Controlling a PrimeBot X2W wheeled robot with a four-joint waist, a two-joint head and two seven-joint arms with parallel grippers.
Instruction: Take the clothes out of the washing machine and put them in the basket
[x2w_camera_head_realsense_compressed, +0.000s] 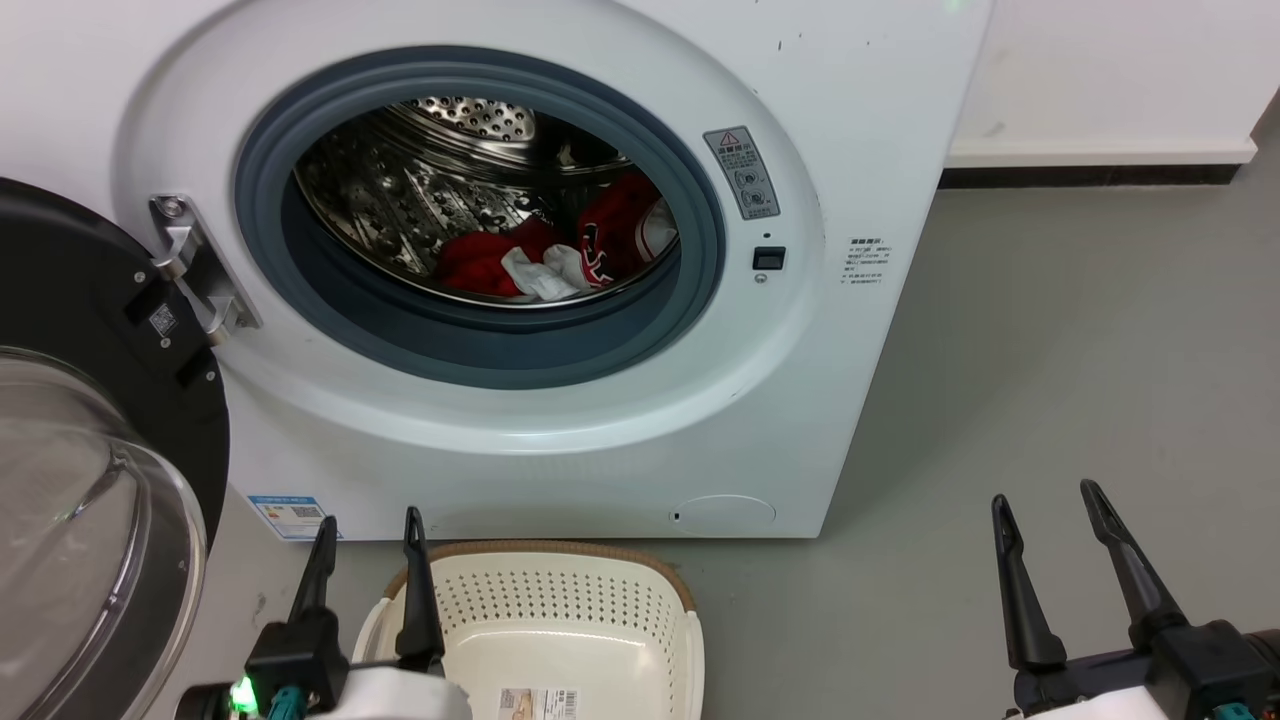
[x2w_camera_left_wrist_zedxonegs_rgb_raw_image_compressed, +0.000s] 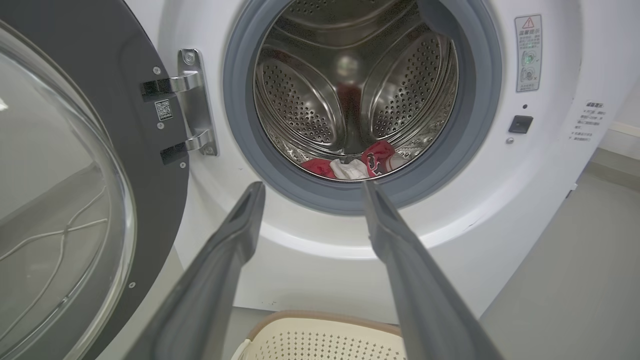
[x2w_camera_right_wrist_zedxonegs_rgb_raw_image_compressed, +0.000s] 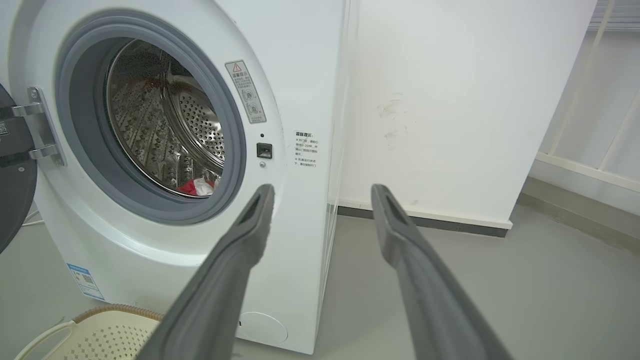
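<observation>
The ring hides the lower part of the clothes, so how many pieces lie in the drum cannot be told. The print on the red cloth is too small to read. The head view's bottom edge cuts off the basket and its label, and 1 finger of the left gripper covers part of its left rim. The door runs off the left and bottom edges. The warning sticker and the side text are too small to read.
</observation>
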